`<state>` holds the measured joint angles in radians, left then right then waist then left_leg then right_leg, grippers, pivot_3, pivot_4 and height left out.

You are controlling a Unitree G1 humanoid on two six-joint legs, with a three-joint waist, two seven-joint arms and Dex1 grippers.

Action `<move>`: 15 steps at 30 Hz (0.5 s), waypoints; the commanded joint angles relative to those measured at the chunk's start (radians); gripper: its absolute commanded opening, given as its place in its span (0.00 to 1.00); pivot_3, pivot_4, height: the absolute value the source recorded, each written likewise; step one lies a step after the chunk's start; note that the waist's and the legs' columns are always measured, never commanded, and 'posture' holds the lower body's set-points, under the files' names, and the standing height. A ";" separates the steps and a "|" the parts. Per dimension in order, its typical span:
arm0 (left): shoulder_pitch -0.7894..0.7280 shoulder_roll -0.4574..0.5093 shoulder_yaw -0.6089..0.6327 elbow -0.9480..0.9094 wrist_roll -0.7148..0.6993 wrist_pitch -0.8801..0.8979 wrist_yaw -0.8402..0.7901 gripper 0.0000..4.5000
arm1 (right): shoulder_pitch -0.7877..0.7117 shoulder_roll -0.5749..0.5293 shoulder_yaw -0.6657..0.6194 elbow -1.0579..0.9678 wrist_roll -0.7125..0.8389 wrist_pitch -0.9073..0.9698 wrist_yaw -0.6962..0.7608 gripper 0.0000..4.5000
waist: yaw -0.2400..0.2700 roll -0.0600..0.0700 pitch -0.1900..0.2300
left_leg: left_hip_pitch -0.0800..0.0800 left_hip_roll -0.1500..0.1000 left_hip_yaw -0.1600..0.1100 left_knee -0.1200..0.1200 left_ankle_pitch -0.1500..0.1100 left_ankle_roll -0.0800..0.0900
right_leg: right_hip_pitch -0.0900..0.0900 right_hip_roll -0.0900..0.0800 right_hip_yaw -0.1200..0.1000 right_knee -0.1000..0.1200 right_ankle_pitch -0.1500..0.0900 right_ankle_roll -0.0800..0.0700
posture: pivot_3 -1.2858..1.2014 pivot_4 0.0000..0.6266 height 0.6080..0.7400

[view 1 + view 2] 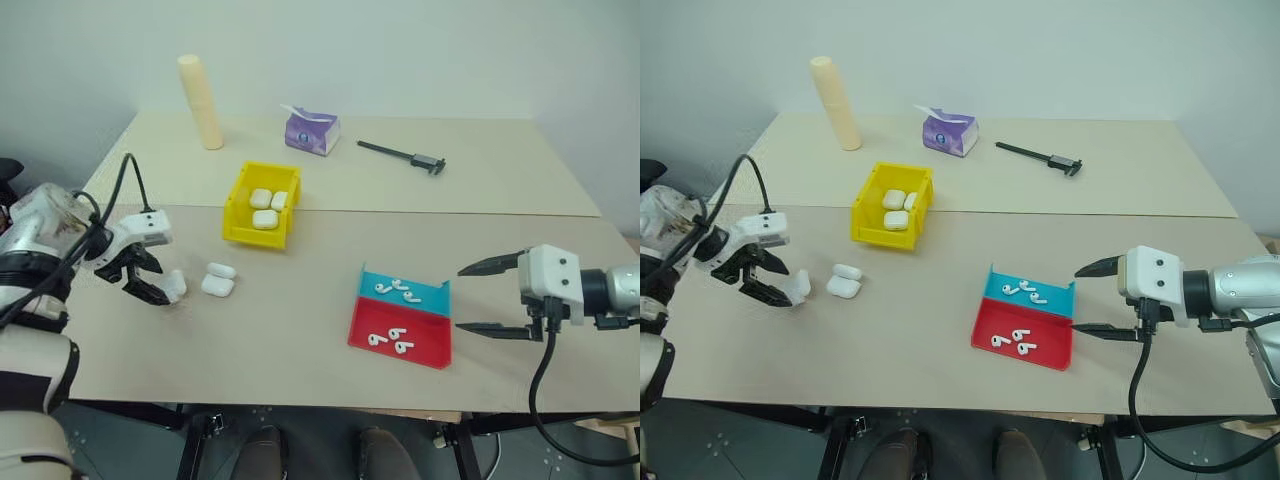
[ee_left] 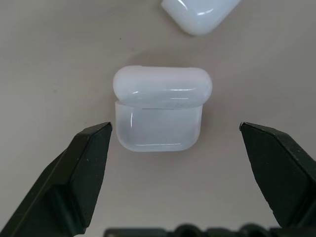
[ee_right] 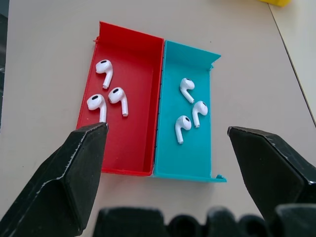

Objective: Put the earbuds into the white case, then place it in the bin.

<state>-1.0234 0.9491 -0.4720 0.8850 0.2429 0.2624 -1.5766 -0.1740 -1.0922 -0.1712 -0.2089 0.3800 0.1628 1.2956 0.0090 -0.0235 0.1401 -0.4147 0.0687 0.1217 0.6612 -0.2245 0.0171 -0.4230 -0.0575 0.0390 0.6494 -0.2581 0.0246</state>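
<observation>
Glossy white case [image 2: 157, 111], rounded, lid shut, between wide-open left tool [image 2: 177, 148], right tool [image 1: 478, 297] wide

Table [image 1: 300, 330] carries everything. Bin [image 1: 238, 225] left of centre, three cases inside. In front of bin, two more cases one behind the other; nearest left gripper [image 1: 147, 274] lies white case [image 2: 158, 111], between its spread fingers. Two-compartment tray [image 1: 438, 352] front right; earbuds [image 3: 111, 91] in both halves, three each. Right gripper [image 1: 492, 296] just right of tray. Cylinder, tissue pack, caliper along far edge.
</observation>
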 commanded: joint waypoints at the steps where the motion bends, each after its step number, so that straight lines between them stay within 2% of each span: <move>1: -0.023 -0.019 0.017 0.030 0.033 -0.033 0.056 1.00 | 0.005 -0.018 -0.047 -0.033 0.005 0.016 -0.016 1.00 | 0.001 0.000 0.000 | 0.000 0.000 0.000 0.000 0.000 0.000 | 0.000 0.000 0.000 0.000 0.000 0.000 | 0.52 0.24 1.00; 8: -0.019 -0.066 0.049 0.038 0.033 -0.032 0.068 1.00 | 0.026 -0.019 -0.054 -0.050 0.001 0.024 -0.029 1.00 | 0.002 0.000 0.000 | 0.000 0.000 -0.001 0.000 0.000 0.000 | 0.000 0.000 -0.001 0.000 0.000 0.000 | 0.52 0.24 1.00; 15: 0.001 -0.065 0.041 0.038 0.058 -0.082 0.086 1.00 | 0.026 -0.022 -0.052 -0.048 -0.003 0.023 -0.037 1.00 | 0.000 0.000 0.000 | 0.000 0.000 -0.001 0.000 0.000 0.000 | 0.000 0.000 0.000 0.000 0.000 0.000 | 0.52 0.24 1.00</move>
<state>-1.0209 0.8710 -0.4491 0.9212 0.2867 0.1940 -1.5074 -0.1434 -1.0929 -0.1783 -0.2342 0.3758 0.1814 1.2640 0.0093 -0.0237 0.1401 -0.4147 0.0686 0.1209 0.6616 -0.2245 0.0171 -0.4224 -0.0575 0.0385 0.6497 -0.2580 0.0249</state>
